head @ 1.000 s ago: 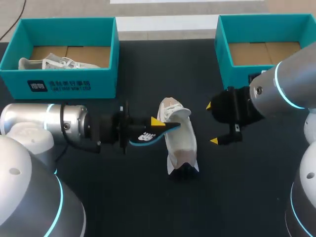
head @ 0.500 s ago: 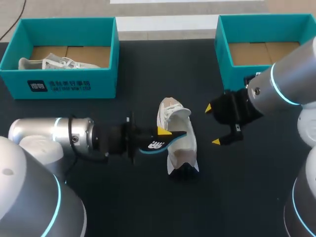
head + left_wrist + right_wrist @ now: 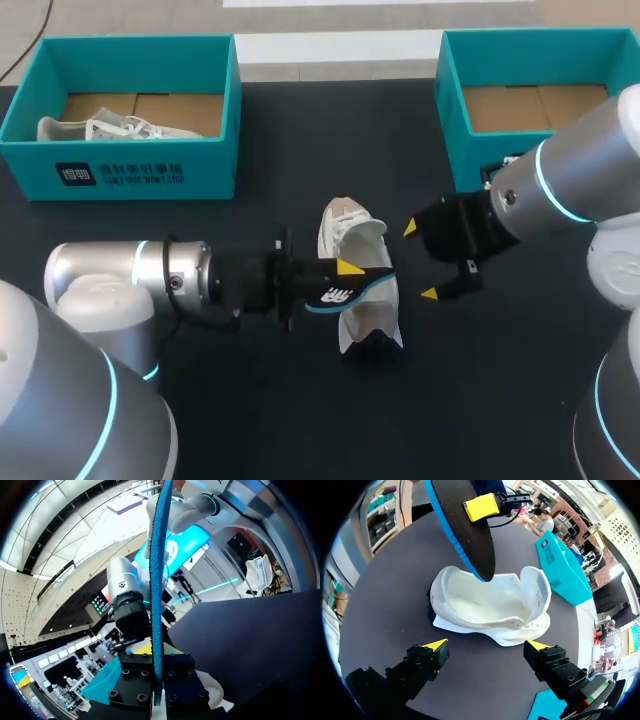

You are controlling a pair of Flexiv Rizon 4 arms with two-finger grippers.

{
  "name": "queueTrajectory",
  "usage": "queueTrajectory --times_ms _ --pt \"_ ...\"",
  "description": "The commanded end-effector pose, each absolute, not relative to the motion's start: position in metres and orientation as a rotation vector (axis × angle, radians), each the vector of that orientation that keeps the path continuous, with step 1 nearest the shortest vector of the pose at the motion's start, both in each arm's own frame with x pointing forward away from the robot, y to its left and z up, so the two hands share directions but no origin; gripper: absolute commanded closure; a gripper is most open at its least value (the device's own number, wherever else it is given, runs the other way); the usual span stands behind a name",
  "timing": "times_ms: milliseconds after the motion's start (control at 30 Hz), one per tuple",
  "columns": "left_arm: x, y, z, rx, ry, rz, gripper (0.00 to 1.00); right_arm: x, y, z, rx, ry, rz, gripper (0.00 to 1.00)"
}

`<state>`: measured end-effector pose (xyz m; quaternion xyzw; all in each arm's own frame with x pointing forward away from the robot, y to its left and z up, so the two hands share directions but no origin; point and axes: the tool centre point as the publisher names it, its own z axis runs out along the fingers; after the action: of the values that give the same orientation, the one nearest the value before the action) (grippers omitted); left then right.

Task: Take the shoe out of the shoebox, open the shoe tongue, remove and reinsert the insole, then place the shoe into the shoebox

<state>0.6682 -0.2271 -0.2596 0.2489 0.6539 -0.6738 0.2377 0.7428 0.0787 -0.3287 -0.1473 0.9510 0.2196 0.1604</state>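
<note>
The step in hand looks like the reinsertion: the left gripper (image 3: 340, 280) is clamped on the rear part of the insole (image 3: 345, 290), one yellow tip on its dark face, and the blue-edged front end hangs just over the mouth of the shoe (image 3: 362, 300). The shoe lies at the middle of the table (image 3: 300, 410), well apart from the boxes at the far left corner (image 3: 130, 170) and far right corner (image 3: 450, 110). The right gripper (image 3: 420, 261) hovers just beside the shoe on its right, fingers wide and holding nothing. In the right wrist view the shoe (image 3: 490, 605) gapes open ahead of those fingers and the insole (image 3: 465, 525) tip sits at the rim of the opening, whether touching it I cannot tell. To do this well, I judge the insole should go in toe end first at a shallow slant, aimed along the shoe's length, not straight down. The soft upper will likely fold or slide under the push, so the right gripper would best pinch the collar or brace the side first. The insole is thin and will bend, so feed it slowly and watch that its front edge does not curl on the tongue.
</note>
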Motion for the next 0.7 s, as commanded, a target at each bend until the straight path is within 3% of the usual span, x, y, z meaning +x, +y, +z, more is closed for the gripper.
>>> queueTrajectory --times_ms 33,700 --pt "0.671 -0.233 -0.263 0.679 1.797 -1.844 1.00 0.748 0.090 -0.333 -0.433 2.731 0.595 0.00" --pt "0.670 -0.238 -0.281 0.650 1.812 -1.837 1.00 0.753 0.095 -0.342 -0.437 2.793 0.510 0.00"
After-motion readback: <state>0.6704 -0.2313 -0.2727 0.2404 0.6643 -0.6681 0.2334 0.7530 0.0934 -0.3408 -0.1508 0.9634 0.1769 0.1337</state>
